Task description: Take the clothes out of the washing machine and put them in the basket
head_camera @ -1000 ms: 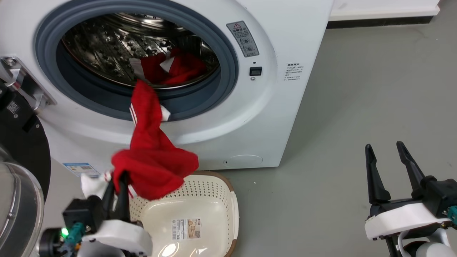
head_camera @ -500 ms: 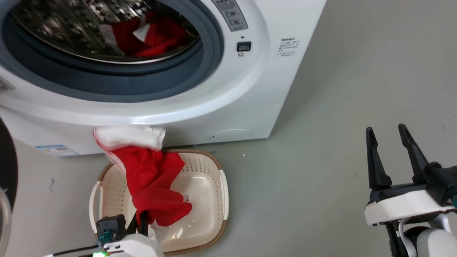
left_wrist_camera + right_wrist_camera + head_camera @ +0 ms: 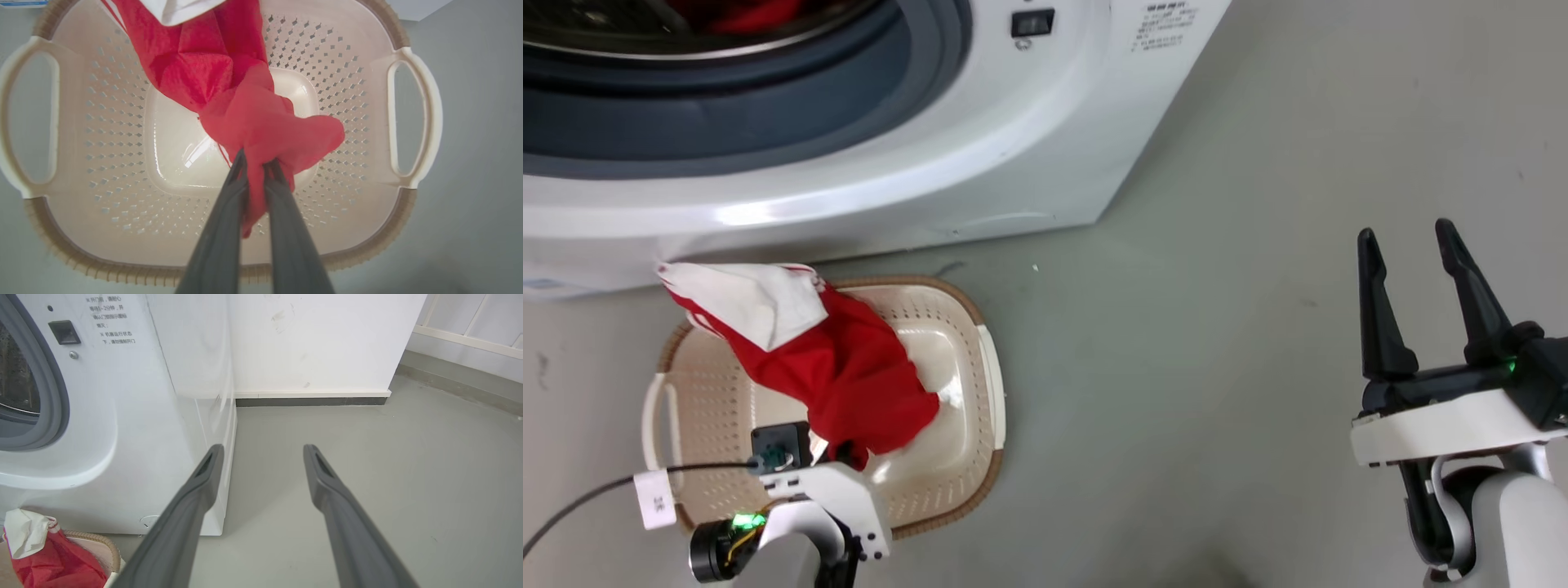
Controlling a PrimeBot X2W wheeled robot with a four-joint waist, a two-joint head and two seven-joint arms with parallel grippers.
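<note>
Clothes in hand: a red garment [image 3: 253, 122] is pinched at its bunched lower end by the left gripper [image 3: 255, 159], whose two dark fingers are pressed together on the fabric.
Lie of the garment: it is draped from the gripper up and across the far left rim of the basket [image 3: 992, 392] — a white panel [image 3: 752, 298] is seen at its upper end, over that rim and just below the washer front.
Basket: it is set on the grey floor [image 3: 1217, 367] directly before the machine; its glossy bottom is seen beside the hanging cloth.
Right gripper: the right gripper [image 3: 1407, 237] is held above the floor, well to the right of the basket, with its fingers spread and bare floor seen between them.
Washing machine: the washing machine [image 3: 931, 188] stands behind the basket, and the grey rubber rim [image 3: 727, 139] of its porthole is seen at the top of the head view.
Drum: a patch of red [image 3: 743, 12] is glimpsed inside — how much cannot be told.
Wall: a white wall [image 3: 306, 343] with a dark skirting is seen beyond the machine's right side.
</note>
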